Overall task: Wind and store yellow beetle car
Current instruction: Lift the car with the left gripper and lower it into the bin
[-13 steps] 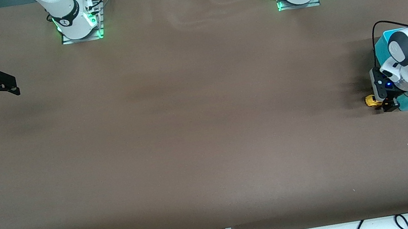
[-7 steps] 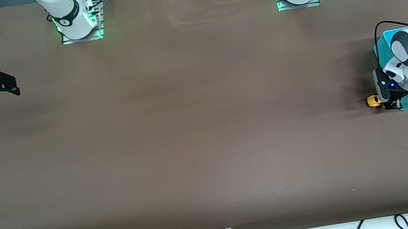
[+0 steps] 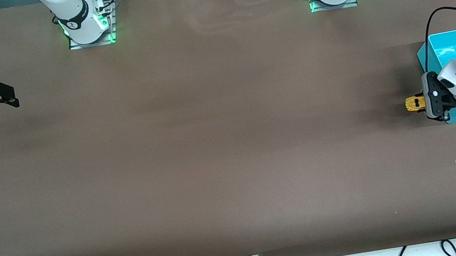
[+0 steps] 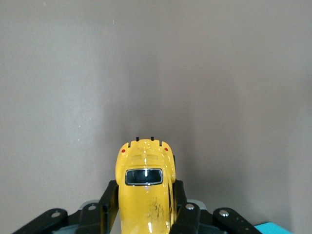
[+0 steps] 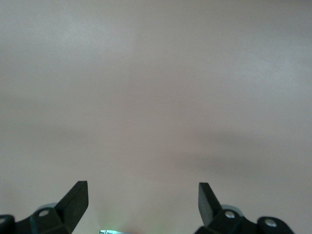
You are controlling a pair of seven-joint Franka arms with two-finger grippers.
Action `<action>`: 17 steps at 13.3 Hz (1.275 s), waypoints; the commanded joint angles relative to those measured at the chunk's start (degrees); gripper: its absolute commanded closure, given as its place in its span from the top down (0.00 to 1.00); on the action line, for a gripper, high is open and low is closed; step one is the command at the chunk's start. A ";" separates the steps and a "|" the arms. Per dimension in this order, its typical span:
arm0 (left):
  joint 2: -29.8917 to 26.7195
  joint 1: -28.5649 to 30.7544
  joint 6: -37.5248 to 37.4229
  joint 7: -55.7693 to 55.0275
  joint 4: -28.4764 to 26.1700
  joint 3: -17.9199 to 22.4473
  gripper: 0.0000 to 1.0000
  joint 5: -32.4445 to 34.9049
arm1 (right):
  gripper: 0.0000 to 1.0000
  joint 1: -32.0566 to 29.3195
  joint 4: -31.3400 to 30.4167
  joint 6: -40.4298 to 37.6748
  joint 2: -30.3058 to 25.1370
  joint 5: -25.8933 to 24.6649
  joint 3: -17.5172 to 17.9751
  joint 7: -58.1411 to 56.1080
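We see the left end effector [image 3: 426,102] clamped on the yellow beetle car [image 3: 414,104], just beside the teal bin [image 3: 427,46]. The right end effector [image 3: 1,95] waits with fingers wide above the bench [image 3: 222,147].

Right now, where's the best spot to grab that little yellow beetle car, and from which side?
Across its flanks, one finger on each side. That is how the left gripper holds the yellow beetle car, shut on it beside the teal bin. The roof is rounded; the sides likely give the pads steadier purchase.
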 commanded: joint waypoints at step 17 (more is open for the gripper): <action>6.09 17.77 -0.10 5.56 7.06 -1.35 1.00 14.33 | 1.00 0.23 1.62 -1.38 0.53 0.09 -0.01 0.58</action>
